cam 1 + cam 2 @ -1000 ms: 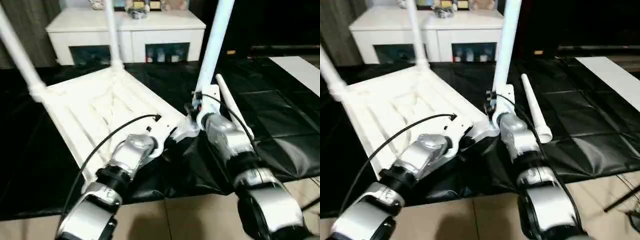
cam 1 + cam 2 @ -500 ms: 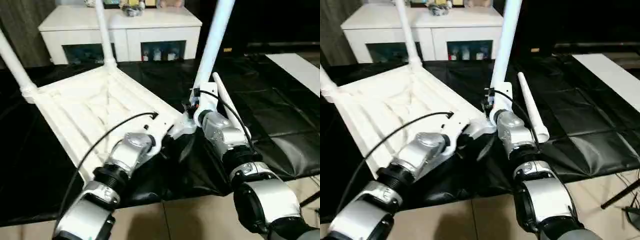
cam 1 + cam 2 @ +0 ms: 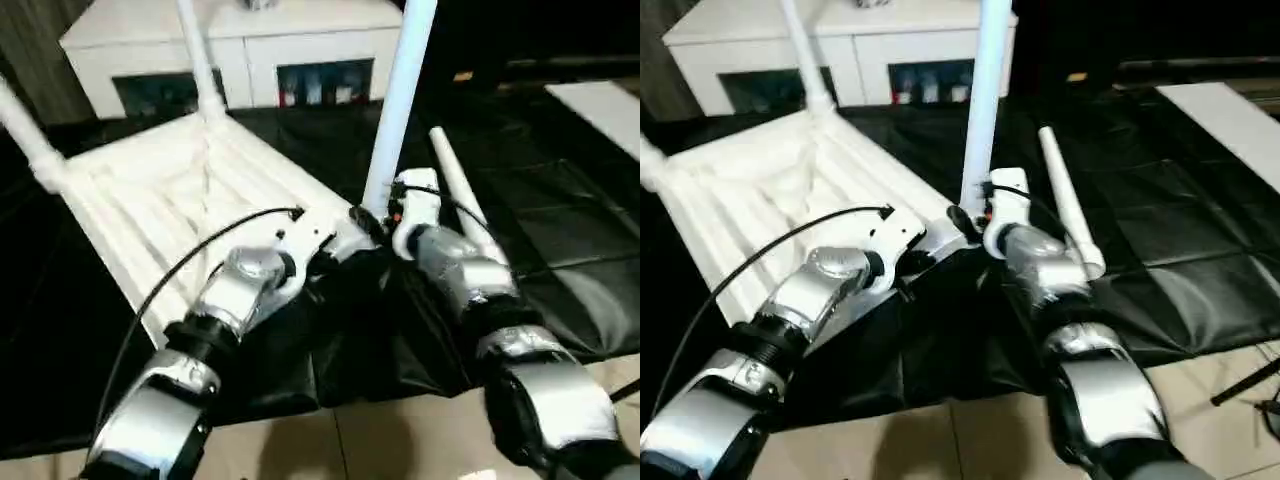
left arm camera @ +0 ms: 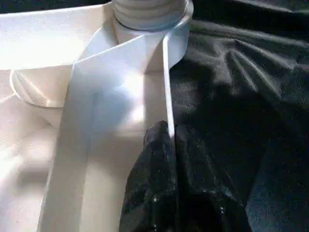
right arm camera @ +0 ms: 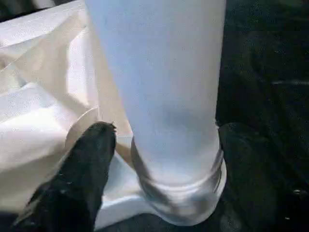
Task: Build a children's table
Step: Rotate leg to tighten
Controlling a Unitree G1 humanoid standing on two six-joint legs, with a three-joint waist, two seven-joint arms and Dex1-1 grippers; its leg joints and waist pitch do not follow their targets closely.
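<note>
The table (image 3: 190,210) is lying upside down on the black sheet (image 3: 560,210), three legs standing. The left pincer (image 4: 166,159) is pinching its near rim (steadying it); the right pincer (image 5: 164,145) is straddling the near leg (image 3: 395,110), jaws wide.

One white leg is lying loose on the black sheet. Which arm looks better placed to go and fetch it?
The right arm, probably. The loose leg lies just beside the right tool, whose fingers stand open around the upright leg. The left tool is shut on the tabletop's rim, steadying it.
</note>
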